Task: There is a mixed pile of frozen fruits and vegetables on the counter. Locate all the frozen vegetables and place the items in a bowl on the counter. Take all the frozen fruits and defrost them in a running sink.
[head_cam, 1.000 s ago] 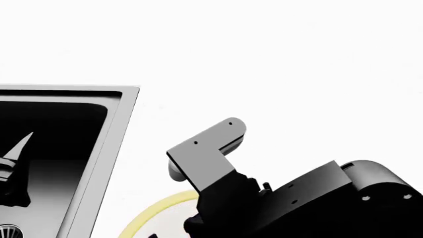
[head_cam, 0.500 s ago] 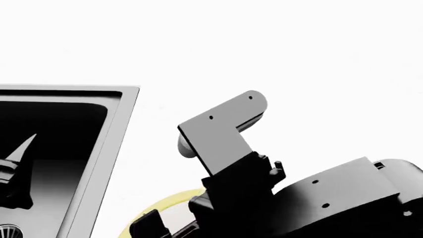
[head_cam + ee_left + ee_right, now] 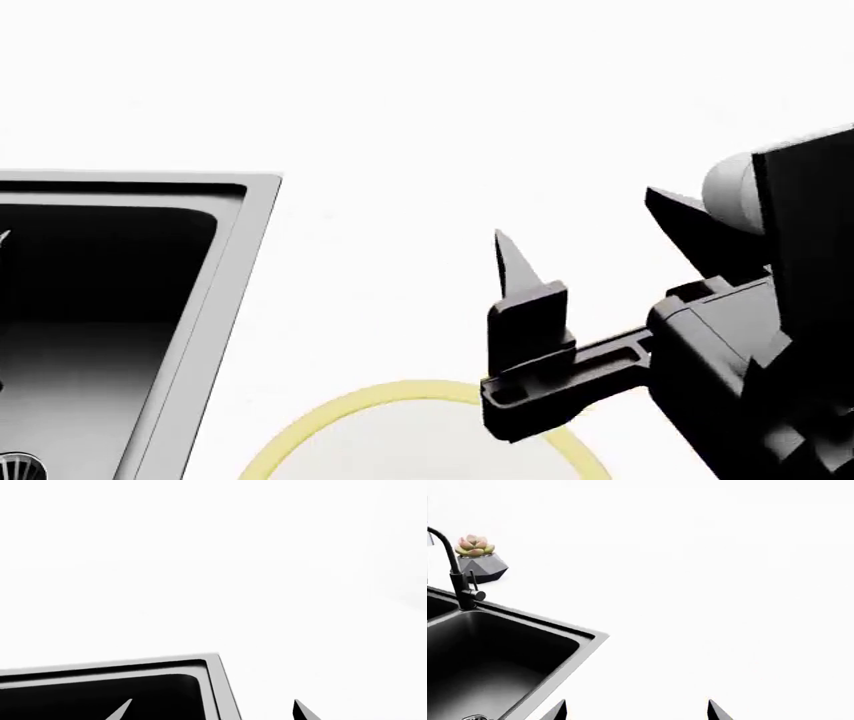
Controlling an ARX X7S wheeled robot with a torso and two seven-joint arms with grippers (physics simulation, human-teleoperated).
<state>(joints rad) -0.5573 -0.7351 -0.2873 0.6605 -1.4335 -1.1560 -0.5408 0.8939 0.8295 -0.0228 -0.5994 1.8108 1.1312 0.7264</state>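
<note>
No veg or fruit visible in any view: carrot, eggplant and both fruits are out of frame, so their whereabouts can't be told. The bowl (image 3: pixel 340 412) shows only as a yellow rim arc in the head view, just below and under the right jaws (image 3: pixel 514 300); the visible part of its inside looks bare, but most of it is cut off or hidden. The sink (image 3: pixel 120 300) lies well off to the left-hand side of those jaws; the basin seen in the right wrist view (image 3: pixel 500 655) looks dry and holds nothing, with a strainer drain (image 3: pixel 474 718) at its edge. No water visible from the faucet (image 3: pixel 454 575).

Right jaws: spread apart, nothing between the tips (image 3: pixel 710 709); only bare white surface (image 3: pixel 707 605) ahead of them. Left jaws (image 3: pixel 210 711): two tips apart, nothing held; sink corner (image 3: pixel 200 680) sits partly between them and the surface beyond.

Progress, judging from this: can't confirm any item placed. Still to do as far as shown: find the pile, veg to bowl, fruits to sink, water on.

A potted succulent (image 3: pixel 479 557) stands behind the faucet, far from both jaws.
</note>
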